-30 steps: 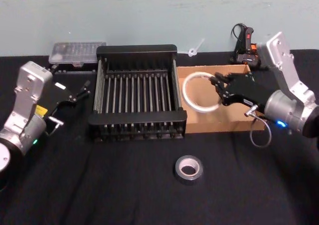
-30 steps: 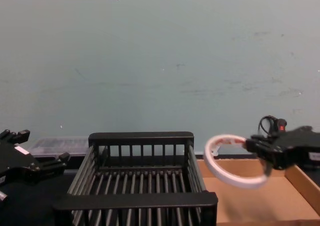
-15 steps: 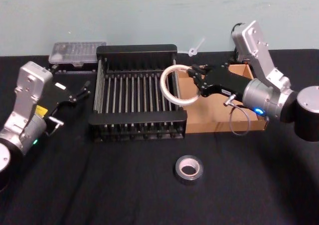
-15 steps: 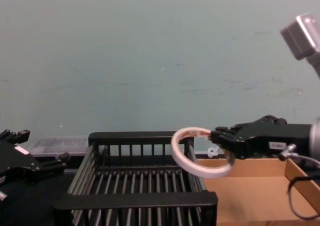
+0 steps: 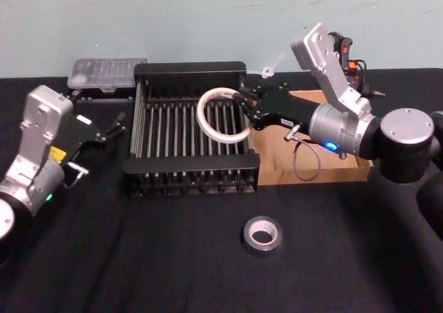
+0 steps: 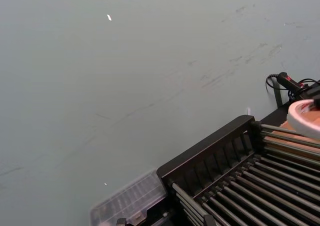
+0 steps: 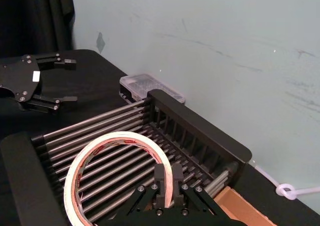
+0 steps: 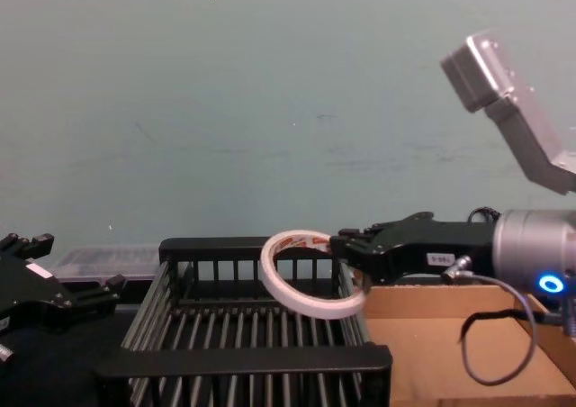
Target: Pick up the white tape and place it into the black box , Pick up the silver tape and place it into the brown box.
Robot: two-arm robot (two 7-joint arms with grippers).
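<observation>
White tape point(image 5: 223, 115) above black box point(image 5: 188, 69), black-clothed table point(image 5: 173, 257), pale green wall point(image 5: 173, 15).

1. White tape point(image 7: 116, 166): red print runs round the inner core, at the roll's 12 o'clock in the chest view. Characters not legible.
2. Right gripper point(image 8: 340, 247): a small white label sits on the side of its black body, at the 3 o'clock end of the fingers in the chest view. Its dark print is too small to read.
3. Left gripper point(image 7: 57, 80): a white sticker on the black plate. No characters can be made out.
4. No brand, number or sign can be read on any surface inspected.
</observation>
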